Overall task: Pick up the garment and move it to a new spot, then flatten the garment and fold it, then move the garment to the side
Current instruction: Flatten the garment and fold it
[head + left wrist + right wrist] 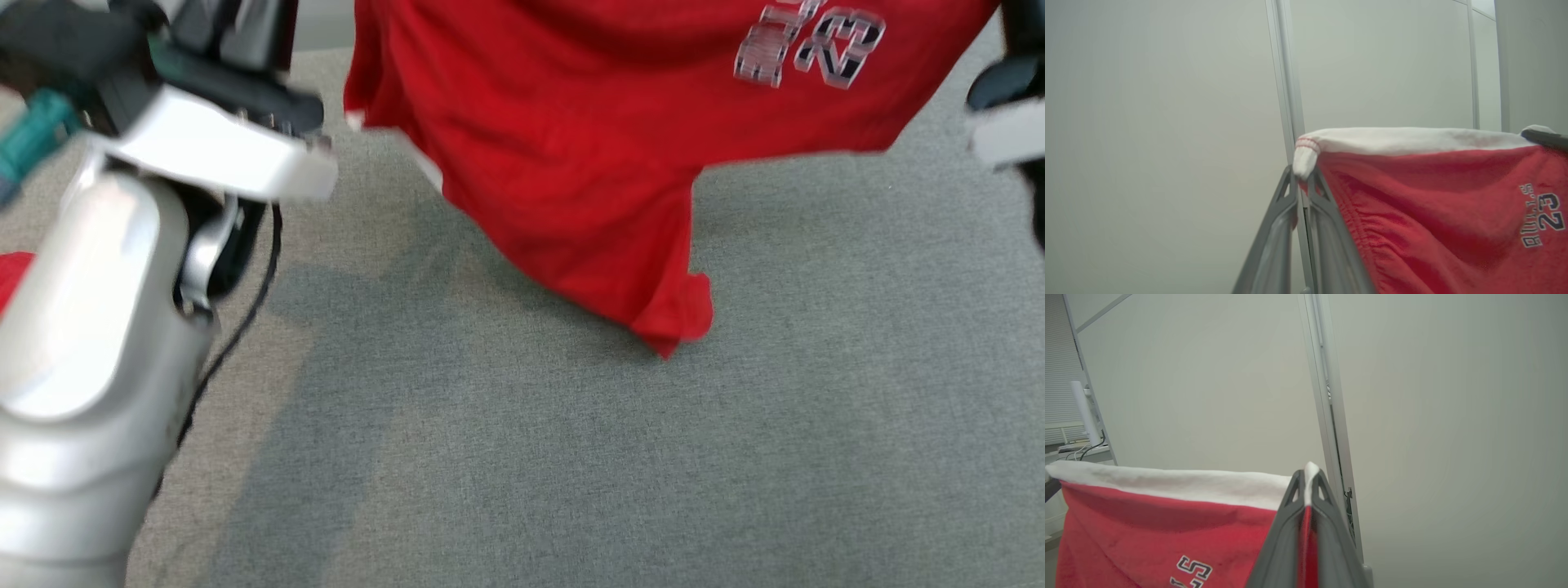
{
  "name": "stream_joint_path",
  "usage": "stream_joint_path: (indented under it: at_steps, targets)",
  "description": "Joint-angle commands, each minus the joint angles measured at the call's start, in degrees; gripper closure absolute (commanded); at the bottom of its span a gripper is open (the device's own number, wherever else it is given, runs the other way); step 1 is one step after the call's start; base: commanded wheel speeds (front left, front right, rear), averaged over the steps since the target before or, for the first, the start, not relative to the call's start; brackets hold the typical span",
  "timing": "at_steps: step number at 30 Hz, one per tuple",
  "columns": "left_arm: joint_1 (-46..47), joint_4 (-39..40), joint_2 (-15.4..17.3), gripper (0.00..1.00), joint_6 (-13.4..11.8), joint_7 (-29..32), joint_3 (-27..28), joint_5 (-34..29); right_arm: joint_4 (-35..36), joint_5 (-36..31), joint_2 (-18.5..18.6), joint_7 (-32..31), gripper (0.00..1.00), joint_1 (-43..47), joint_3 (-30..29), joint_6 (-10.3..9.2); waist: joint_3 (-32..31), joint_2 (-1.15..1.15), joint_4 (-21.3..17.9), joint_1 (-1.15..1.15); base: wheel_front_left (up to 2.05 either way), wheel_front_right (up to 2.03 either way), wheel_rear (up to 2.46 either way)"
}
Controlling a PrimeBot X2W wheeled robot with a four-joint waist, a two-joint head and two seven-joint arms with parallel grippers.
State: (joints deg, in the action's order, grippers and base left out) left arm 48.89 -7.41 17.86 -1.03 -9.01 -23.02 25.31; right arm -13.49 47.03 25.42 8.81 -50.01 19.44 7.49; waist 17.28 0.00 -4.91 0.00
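Left wrist view: the left gripper point(1301, 174), fingers nearly together, pinches one end of the white waistband point(1404, 141) of the red garment point(1433, 220). Head view: the garment hangs spread above the grey worktop point(571, 490), its lowest corner near the surface; contact cannot be told. The left forearm point(82, 327) stands at left. Right wrist view: the right gripper point(1309, 477), pressed together, pinches the waistband's other end.

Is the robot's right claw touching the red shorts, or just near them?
Touching. The right wrist view shows the right gripper pinched shut on the white waistband corner of the red shorts.
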Motion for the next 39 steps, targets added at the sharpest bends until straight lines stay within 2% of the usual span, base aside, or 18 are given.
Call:
stream_joint_path:
  at_steps: [1,7,13,19,24,29,35,39]
  targets:
    - [1.89,-0.69,0.08,1.0,0.43,0.08,0.16,0.17,-0.37,0.25,0.39,-0.05,1.0,-1.55,0.19,0.01,0.8,0.0,-0.06,0.0,0.0,0.0,0.0]
    - [15.36,-9.6,-2.29,1.0,3.85,-0.9,-0.43,0.08,-6.81,0.67,0.31,1.03,1.0,-15.33,1.85,0.01,3.72,0.0,0.13,0.0,0.0,0.0,0.0]
    - [27.48,-22.7,-5.95,1.0,6.24,-3.12,-1.53,0.16,-18.23,-0.77,-1.37,3.89,1.0,-28.74,2.73,0.02,5.37,0.0,1.25,0.0,0.0,0.0,0.0]
    - [34.61,-36.68,-9.47,1.0,7.7,-5.37,-2.79,0.55,-28.11,-2.7,-6.13,6.0,1.0,-35.83,5.14,0.02,5.39,0.0,1.4,0.0,0.0,0.0,0.0]
    - [34.53,-46.2,-11.08,1.0,8.33,-5.99,-3.02,2.25,-35.01,-1.87,-10.17,6.41,1.0,-34.64,8.85,0.02,6.11,0.0,1.14,0.0,0.0,0.0,0.0]
    - [31.07,-51.65,-11.48,1.0,8.53,-6.12,-2.8,3.81,-36.47,0.17,-12.34,6.48,1.0,-30.04,12.88,0.02,8.61,0.0,1.0,0.0,0.0,0.0,0.0]
    - [19.53,-50.44,-11.64,1.0,8.5,-6.16,-0.37,4.95,-33.39,2.92,-12.33,6.46,1.0,-17.53,18.6,0.02,9.6,0.0,1.38,0.0,0.0,0.0,0.0]
    - [11.85,-47.9,-10.96,1.0,8.5,-6.16,1.6,4.32,-29.29,4.14,-11.93,6.47,1.0,-9.53,18.1,0.02,9.05,0.0,1.41,0.0,0.0,0.0,0.0]
